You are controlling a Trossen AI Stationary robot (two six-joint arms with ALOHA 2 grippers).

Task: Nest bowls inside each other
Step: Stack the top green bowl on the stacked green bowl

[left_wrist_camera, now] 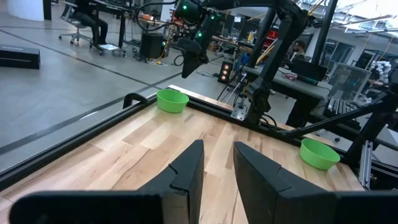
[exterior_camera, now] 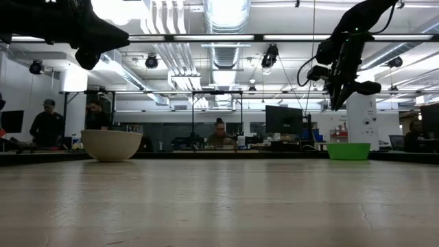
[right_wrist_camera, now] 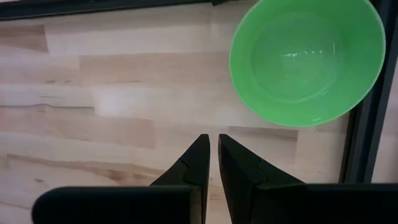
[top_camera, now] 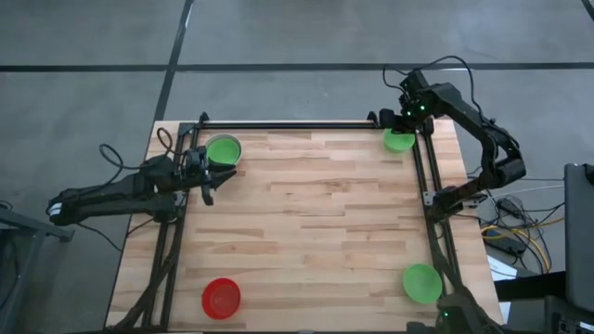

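At the far right corner a green bowl (top_camera: 399, 140) (right_wrist_camera: 306, 62) stands on its base. My right gripper (top_camera: 409, 113) (right_wrist_camera: 213, 144) hangs above the table beside it, pointing steeply down, its fingers a narrow gap apart with nothing between them. At the far left a whitish-grey bowl (top_camera: 223, 150) (exterior_camera: 111, 145) stands with a green one nested inside. My left gripper (top_camera: 206, 183) (left_wrist_camera: 217, 163) waits level above the table just near of it, open and empty. Another green bowl (top_camera: 422, 283) (left_wrist_camera: 319, 154) sits near right, and a red bowl (top_camera: 221, 298) near left.
A black metal frame (top_camera: 429, 186) runs along the table's far, left and right sides, close to the far right bowl. The bare wooden middle of the table (top_camera: 316, 213) separates the bowls. People sit and stand in the room beyond the far edge (exterior_camera: 219, 134).
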